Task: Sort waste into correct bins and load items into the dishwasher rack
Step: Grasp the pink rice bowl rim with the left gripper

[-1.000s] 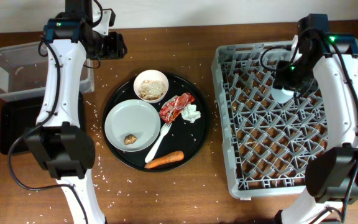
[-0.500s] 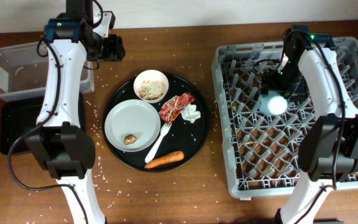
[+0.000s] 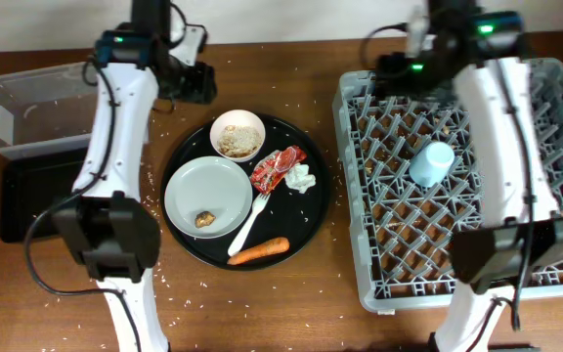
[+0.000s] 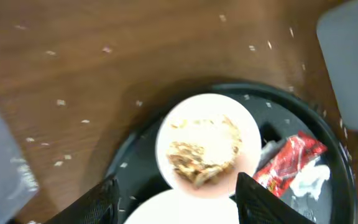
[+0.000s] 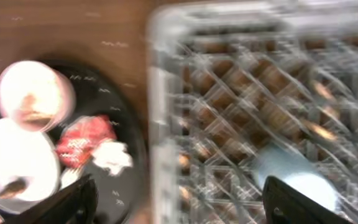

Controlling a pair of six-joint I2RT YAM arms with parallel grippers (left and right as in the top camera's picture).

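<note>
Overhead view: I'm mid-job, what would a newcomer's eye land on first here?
The large grey dishwasher rack fills the right side, with a single light-blue cup sitting among its pegs. At centre, the round black tray holds a white bowl of grainy food, a pale plate, a red-and-white wrapper, and a bright orange carrot at its front edge.

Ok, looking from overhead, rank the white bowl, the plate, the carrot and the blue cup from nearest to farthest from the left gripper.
From the left gripper:
1. White bowl, at the top of the round tray, just below the gripper.
2. Plate, on the tray's left side.
3. Carrot, at the tray's bottom edge.
4. Blue cup, far right, in the rack.
</note>
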